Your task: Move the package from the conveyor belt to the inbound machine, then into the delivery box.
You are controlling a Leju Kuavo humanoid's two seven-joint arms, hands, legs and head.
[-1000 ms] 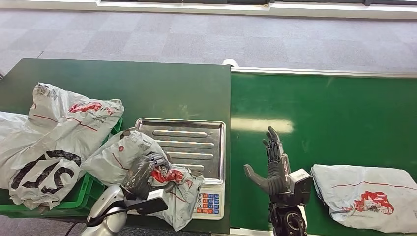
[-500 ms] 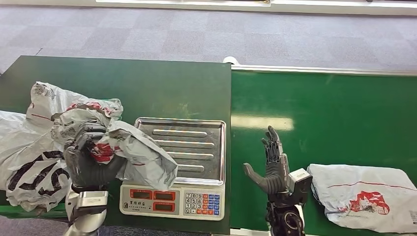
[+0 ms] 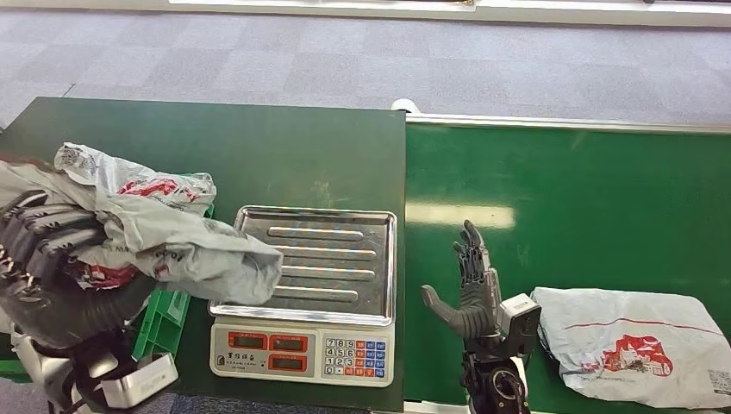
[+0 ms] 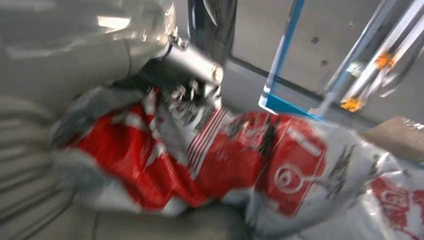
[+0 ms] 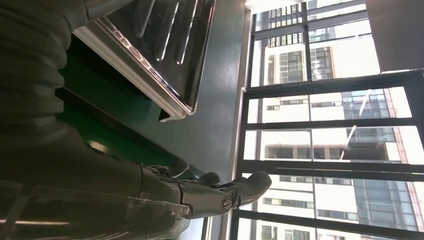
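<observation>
Carrying a grey courier bag with red print (image 3: 185, 250) in the left robot hand (image 3: 47, 259), fingers wrapped around the crumpled plastic, raised above the green delivery crate (image 3: 164, 315) at the counter's (image 3: 284, 147) left end. Trailing one corner of the bag over the near-left edge of the scale's steel tray (image 3: 345, 259); impossible to tell whether touching. Judging this as the last leg: weighing seemingly done, transfer into the crate under way. Sharing that crate already, another printed bag (image 3: 138, 185). Waiting upright over the green conveyor belt (image 3: 569, 190), the right robot hand (image 3: 474, 289), fingers spread and holding nothing, just beside the next package (image 3: 642, 345). Calling next for lowering over the crate's opening and loosening the fingers, keeping the hanging corner clear of the scale's keypad (image 3: 366, 355).
</observation>
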